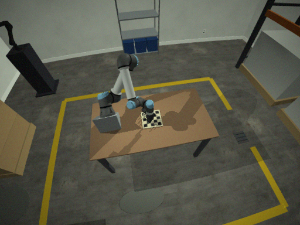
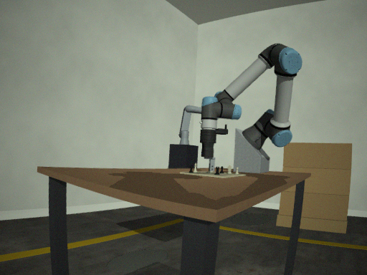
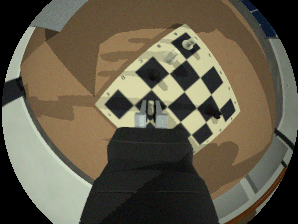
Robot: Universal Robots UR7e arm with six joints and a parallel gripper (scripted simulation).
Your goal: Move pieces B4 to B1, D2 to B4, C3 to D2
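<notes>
The checkered board (image 3: pixel 135 88) (image 1: pixel 160 118) lies on the table. My gripper (image 3: pixel 150 107) (image 2: pixel 212 170) is low over D2, shut on a cream piece whose pale top shows between the fingertips; its base is hidden, so I cannot tell whether it touches the board. A cream piece (image 3: pixel 171 56) (image 2: pixel 229 169) stands on B1. A black piece (image 3: pixel 215 113) (image 2: pixel 217 170) is on B4. C3 (image 3: pixel 182 106) shows no piece.
Another cream piece (image 3: pixel 188 44) (image 2: pixel 236 170) is on A1, and a black piece (image 3: pixel 153 75) (image 2: pixel 221 170) on C1. In the exterior view, a black piece (image 2: pixel 191 170) and a cream piece (image 2: pixel 195 167) stand left of the fingers. The gripper body hides part of the board in the wrist view.
</notes>
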